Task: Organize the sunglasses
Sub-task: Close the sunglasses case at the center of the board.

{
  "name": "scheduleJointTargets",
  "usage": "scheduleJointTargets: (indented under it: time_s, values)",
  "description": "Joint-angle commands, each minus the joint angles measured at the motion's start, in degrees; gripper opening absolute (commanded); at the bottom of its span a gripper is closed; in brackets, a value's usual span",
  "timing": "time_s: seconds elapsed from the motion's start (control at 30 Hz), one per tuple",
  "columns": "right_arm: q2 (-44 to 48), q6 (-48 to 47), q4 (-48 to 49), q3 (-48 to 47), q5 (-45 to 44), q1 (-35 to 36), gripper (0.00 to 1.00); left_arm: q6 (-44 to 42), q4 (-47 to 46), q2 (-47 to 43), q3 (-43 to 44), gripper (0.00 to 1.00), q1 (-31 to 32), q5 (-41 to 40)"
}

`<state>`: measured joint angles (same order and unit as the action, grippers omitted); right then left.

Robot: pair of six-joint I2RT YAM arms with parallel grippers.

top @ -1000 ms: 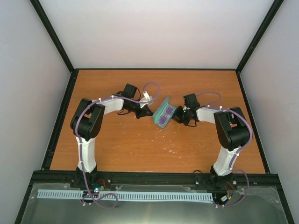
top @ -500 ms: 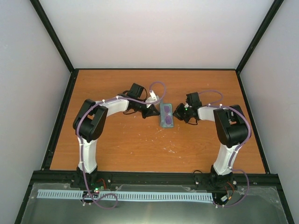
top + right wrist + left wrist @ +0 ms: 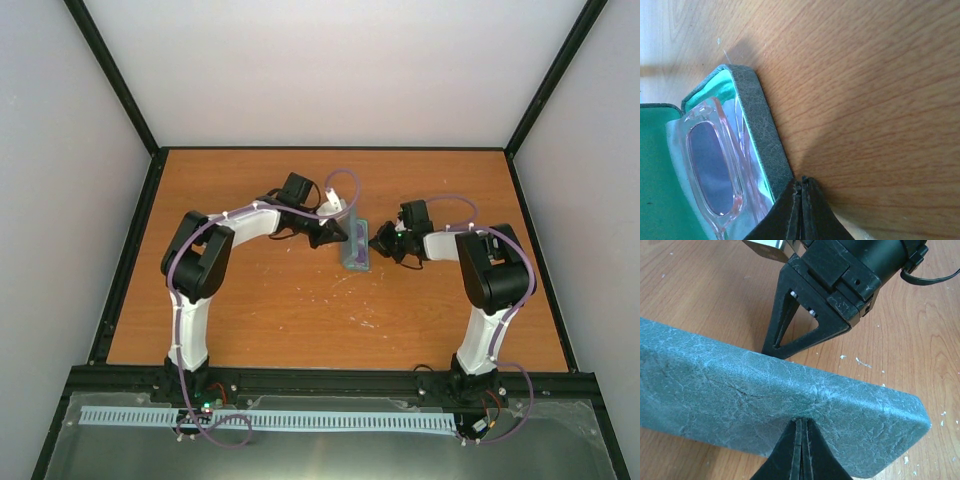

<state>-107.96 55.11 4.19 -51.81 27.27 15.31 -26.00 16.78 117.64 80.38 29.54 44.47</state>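
Note:
The grey-blue case point(image 3: 355, 248) lies at the table's middle between my two grippers, partly open. In the right wrist view the sunglasses point(image 3: 710, 160), pink translucent frame with dark lenses, lie folded inside the case point(image 3: 757, 115), against its green lining. My left gripper point(image 3: 343, 235) is shut, its tips point(image 3: 801, 422) pressed against the case's textured outer face point(image 3: 765, 395). My right gripper point(image 3: 374, 241) is shut, its tips point(image 3: 801, 182) touching the case's rim from the other side. It also shows in the left wrist view point(image 3: 774, 347), behind the case.
The wooden table point(image 3: 300, 310) has small white specks near its middle. A black frame rail point(image 3: 330, 378) runs along the near edge, with black posts at the corners and white walls around.
The case has turned from a diagonal to lie near straight front to back and looks narrower from above. My left gripper has moved right against it; the right gripper has stayed near its other side.

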Motion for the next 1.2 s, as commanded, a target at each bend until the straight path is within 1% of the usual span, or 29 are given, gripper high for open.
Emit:
scheduleJointTargets:
  time_s: [0.0, 0.2, 0.47, 1.17]
  values:
    - [-2.7, -0.1, -2.8, 2.4, -0.1, 0.5, 0.03, 0.6, -0.3, 2.4, 2.6, 0.01, 2.1, 0.5]
    - [-2.3, 0.4, -0.6, 4.2, 0.2, 0.5, 0.03, 0.5, 0.0, 3.2, 2.3, 0.01, 3.7, 0.3]
    - [-1.9, 1.3, 2.1, 6.3, 1.3, 0.5, 0.03, -1.0, 1.0, 3.8, 2.1, 0.01, 3.7, -0.4]
    - [-1.9, 1.1, 4.1, 8.3, 3.4, 1.0, 0.03, -1.2, 1.1, 5.5, 2.6, 0.01, 4.5, 0.2]
